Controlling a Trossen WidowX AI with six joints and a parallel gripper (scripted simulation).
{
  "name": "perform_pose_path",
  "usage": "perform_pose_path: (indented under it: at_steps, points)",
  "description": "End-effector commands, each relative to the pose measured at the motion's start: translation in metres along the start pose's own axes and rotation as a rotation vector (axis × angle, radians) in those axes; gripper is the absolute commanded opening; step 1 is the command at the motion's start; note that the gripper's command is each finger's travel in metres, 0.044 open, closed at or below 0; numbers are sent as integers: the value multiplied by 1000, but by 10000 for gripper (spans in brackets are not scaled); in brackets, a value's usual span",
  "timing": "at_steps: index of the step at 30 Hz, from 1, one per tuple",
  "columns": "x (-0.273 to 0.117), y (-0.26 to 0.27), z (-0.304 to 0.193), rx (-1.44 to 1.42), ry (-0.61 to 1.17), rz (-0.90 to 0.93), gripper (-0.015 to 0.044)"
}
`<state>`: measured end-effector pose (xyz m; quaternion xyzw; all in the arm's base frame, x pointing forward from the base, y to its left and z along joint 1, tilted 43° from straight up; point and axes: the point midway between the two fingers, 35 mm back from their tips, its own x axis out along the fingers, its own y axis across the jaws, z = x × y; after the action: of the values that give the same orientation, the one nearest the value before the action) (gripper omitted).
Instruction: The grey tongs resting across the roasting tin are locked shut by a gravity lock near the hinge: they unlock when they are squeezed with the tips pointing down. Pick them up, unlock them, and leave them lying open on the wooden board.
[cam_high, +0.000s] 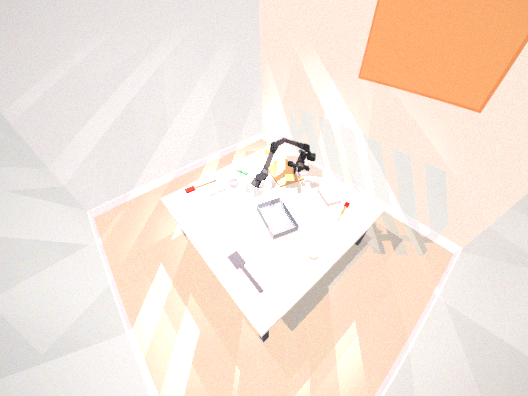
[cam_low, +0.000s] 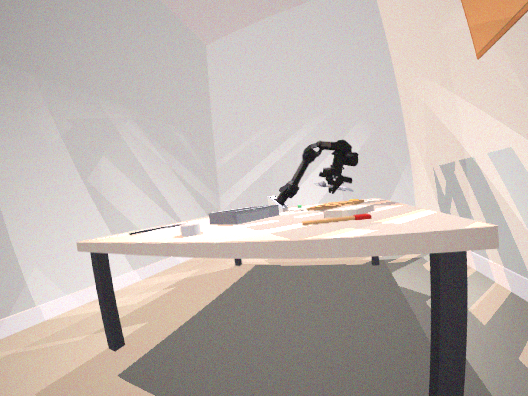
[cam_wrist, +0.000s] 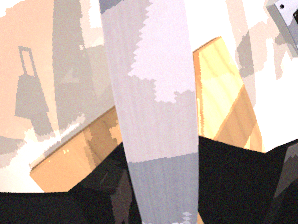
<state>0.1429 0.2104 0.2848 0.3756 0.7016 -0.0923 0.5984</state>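
My gripper (cam_high: 300, 166) (cam_low: 333, 183) (cam_wrist: 152, 140) is shut on the grey tongs (cam_wrist: 156, 96) (cam_low: 321, 184) and holds them in the air at the back of the table. In the wrist view the tongs run as one wide grey strip up from between the black fingers. I cannot tell whether their arms are spread. The wooden board (cam_high: 286, 176) (cam_low: 341, 203) (cam_wrist: 225, 90) lies on the table right below the gripper and the tongs. The grey roasting tin (cam_high: 277, 218) (cam_low: 243, 215) stands empty at the table's middle, in front of the arm.
A grey spatula (cam_high: 245, 271) lies near the front of the table. A red-tipped stick (cam_high: 344, 207) (cam_low: 336, 219) lies to the right of the tin, another (cam_high: 190, 189) at the far left. A small white block (cam_low: 190, 229) sits near the table edge.
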Motion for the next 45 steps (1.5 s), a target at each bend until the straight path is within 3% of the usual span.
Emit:
perform_pose_path:
  at_steps: [1, 45]
  points:
    - [-5, -5, -14, -191, -22, 14, -150]
    - [-38, -68, -118, -1885, -169, 111, -150]
